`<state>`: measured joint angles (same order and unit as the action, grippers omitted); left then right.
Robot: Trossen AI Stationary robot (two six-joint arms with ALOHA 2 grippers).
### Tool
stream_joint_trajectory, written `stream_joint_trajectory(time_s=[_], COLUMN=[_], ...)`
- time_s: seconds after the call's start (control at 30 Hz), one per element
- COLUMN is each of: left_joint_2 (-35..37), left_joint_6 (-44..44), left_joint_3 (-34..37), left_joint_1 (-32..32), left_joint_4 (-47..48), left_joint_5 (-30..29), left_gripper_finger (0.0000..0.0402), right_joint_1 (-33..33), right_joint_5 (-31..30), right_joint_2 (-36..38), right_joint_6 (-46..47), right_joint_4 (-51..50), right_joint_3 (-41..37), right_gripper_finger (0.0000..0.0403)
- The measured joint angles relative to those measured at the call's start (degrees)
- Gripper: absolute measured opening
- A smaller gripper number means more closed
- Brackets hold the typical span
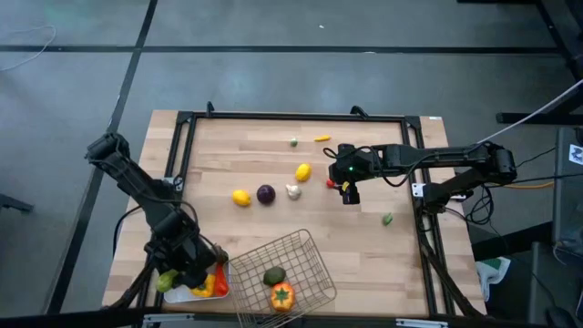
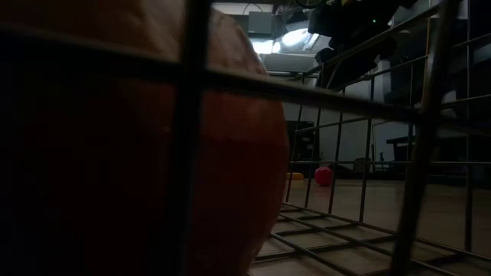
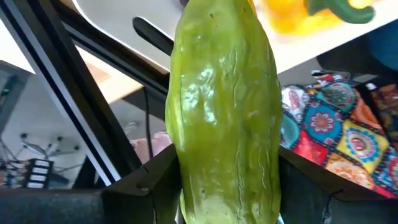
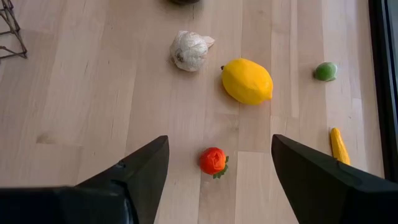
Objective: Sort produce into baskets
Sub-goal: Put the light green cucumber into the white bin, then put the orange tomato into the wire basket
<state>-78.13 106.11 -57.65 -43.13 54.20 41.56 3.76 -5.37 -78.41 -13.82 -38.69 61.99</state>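
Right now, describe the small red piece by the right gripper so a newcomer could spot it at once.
Start at the wooden table and find the right gripper, open and hovering over its right half. Between its fingers, on the wood, lies the small red fruit. It is far smaller than the lemon and the garlic bulb beyond it, and is the only red piece there, with a green leafy cap.

In the low view a big orange piece (image 2: 138, 138), pressed close to the lens and blurred, blocks most of the scene behind the wire basket (image 2: 418, 153). In the left wrist view the green cucumber (image 3: 227, 118) partly hides the left claw (image 3: 227, 205) holding it, and its top runs past the picture's edge. From above, the white tray (image 1: 187, 293) is partly covered by the left arm.
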Motion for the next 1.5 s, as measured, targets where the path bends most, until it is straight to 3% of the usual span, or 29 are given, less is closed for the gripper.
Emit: stream_joint_trajectory(time_s=[0.4, 0.8, 1.3, 1.5], left_joint_2=[-0.94, -0.94, 0.11, 5.74], left_joint_6=[-2.89, -6.66, -14.74, -12.87], left_joint_3=[0.0, 0.03, 0.04, 0.03], left_joint_1=[-0.14, -0.14, 0.72, 2.44], left_joint_4=[0.93, 6.75, 6.33, 6.39], left_joint_5=[-0.13, -0.26, -0.4, -8.55], left_gripper_finger=[0.0207, 0.0271, 0.0261, 0.0262], right_joint_1=[0.01, 0.01, -0.01, 0.0], right_joint_5=[0.0, 0.0, 0.0, -0.09], right_joint_2=[0.0, 0.0, 0.0, 0.0], right_joint_6=[0.0, 0.0, -0.04, -3.01], right_joint_4=[0.01, -0.01, 0.9, 1.07], right_joint_3=[0.0, 0.0, 0.0, -0.01], right_gripper_finger=[0.0282, 0.0282, 0.0282, 0.0282])
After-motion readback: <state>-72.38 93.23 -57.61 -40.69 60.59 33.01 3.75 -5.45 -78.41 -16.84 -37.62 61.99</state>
